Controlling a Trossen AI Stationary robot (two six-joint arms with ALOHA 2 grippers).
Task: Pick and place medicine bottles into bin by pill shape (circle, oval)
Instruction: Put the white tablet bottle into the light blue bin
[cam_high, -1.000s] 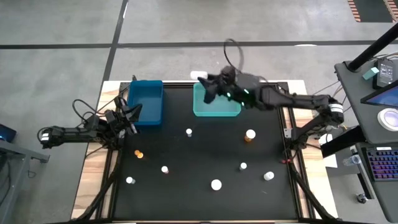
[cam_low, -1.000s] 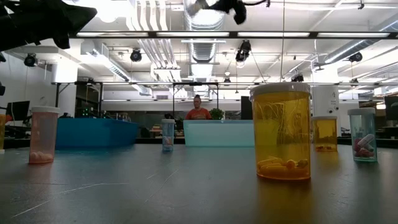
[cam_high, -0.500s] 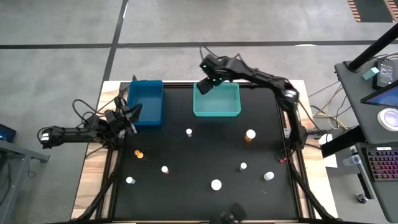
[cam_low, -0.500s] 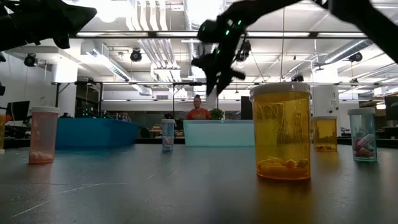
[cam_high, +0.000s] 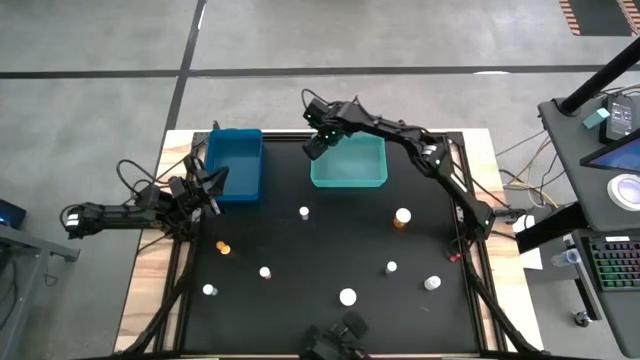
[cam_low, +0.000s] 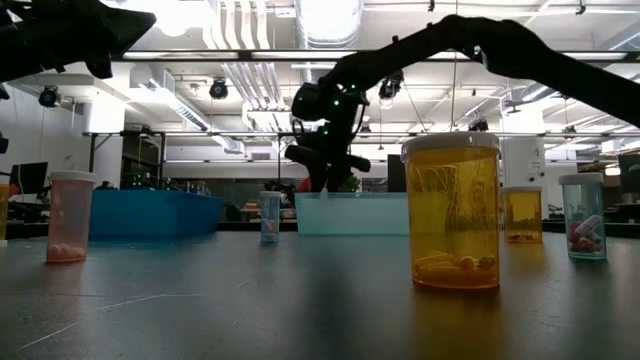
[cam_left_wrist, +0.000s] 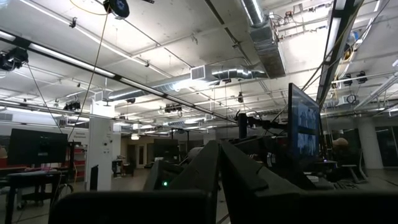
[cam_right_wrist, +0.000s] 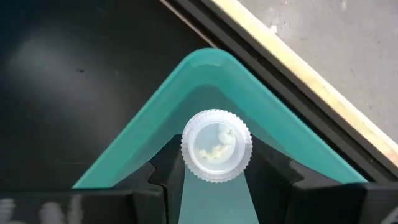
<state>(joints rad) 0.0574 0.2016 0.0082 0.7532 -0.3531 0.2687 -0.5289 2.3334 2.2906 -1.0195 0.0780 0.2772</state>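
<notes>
Right wrist view: my right gripper (cam_right_wrist: 216, 180) grasps a white-capped bottle (cam_right_wrist: 216, 145) over the teal bin (cam_right_wrist: 205, 74) corner | left gripper (cam_high: 205, 190) clenched, idle beside blue bin (cam_high: 236, 165) | eight bottles, seemingly, left on worktop (cam_high: 330, 250); bin contents unclear.

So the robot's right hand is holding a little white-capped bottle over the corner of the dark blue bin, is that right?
Not quite. The right hand does hold a white-capped bottle, but the right wrist view shows it over a corner of the teal bin. The high view shows the dark blue bin further left, near the left hand.
</notes>
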